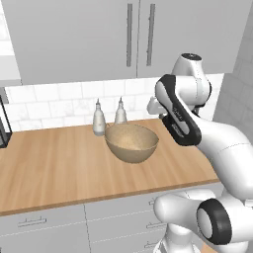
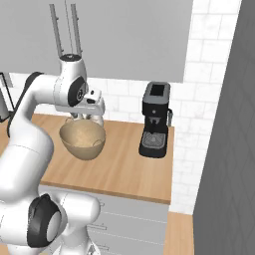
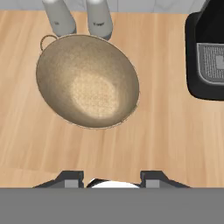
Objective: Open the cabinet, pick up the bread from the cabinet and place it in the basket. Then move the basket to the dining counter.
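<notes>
Overhead, the cabinet (image 1: pixel 123 37) has both doors shut, its two bar handles (image 1: pixel 140 34) side by side at the seam, so the bread inside is hidden. Nothing of the task looks done yet. The basket (image 1: pixel 131 142) sits empty on the counter (image 1: pixel 54 168), with two white bottles (image 1: pixel 108 117) just behind it at 11 o'clock and a black coffee machine (image 2: pixel 155 119) well apart at 3 o'clock.

The gripper (image 3: pixel 112 177) hovers above the counter beside the basket, looking down into it. Its tips stand apart with nothing between them, so it is open and holding nothing, though the tips barely clear the bottom of the hand view and I may be misjudging the gap.

Risks from here: reaching up for a handle, the elbow could sweep the bottles or nudge the basket. A grip on both handles at once, since they sit so close, would jam the doors.
</notes>
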Motion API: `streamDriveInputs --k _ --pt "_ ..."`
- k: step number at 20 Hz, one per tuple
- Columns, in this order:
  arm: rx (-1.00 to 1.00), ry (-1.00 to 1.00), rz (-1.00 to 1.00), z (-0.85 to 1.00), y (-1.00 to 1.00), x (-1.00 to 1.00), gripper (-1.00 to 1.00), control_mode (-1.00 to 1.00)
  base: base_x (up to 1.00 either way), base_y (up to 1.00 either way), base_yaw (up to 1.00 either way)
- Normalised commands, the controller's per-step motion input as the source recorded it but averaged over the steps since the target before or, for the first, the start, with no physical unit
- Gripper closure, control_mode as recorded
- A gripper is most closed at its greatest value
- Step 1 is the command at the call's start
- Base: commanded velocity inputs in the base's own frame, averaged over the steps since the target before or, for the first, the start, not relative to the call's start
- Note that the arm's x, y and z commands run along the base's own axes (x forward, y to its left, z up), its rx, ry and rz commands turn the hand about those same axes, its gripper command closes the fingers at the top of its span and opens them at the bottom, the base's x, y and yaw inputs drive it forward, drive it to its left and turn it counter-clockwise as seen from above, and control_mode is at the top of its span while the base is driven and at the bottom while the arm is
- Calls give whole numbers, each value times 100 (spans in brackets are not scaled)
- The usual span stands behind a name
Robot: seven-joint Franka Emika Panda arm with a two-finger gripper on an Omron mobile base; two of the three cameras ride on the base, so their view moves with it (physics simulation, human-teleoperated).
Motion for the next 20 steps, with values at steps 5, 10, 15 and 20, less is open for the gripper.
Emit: streamDriveInputs --k 5,10,15,20 --pt "0 -8 0 22 10 0 -100 -100 0 0 0" --pt "0 -24 0 77 30 -1 -100 -100 0 0 0" --pt "0 -30 -1 100 30 -5 -100 -100 0 0 0" --pt "0 -38 -5 100 18 0 -100 -100 0 0 0"
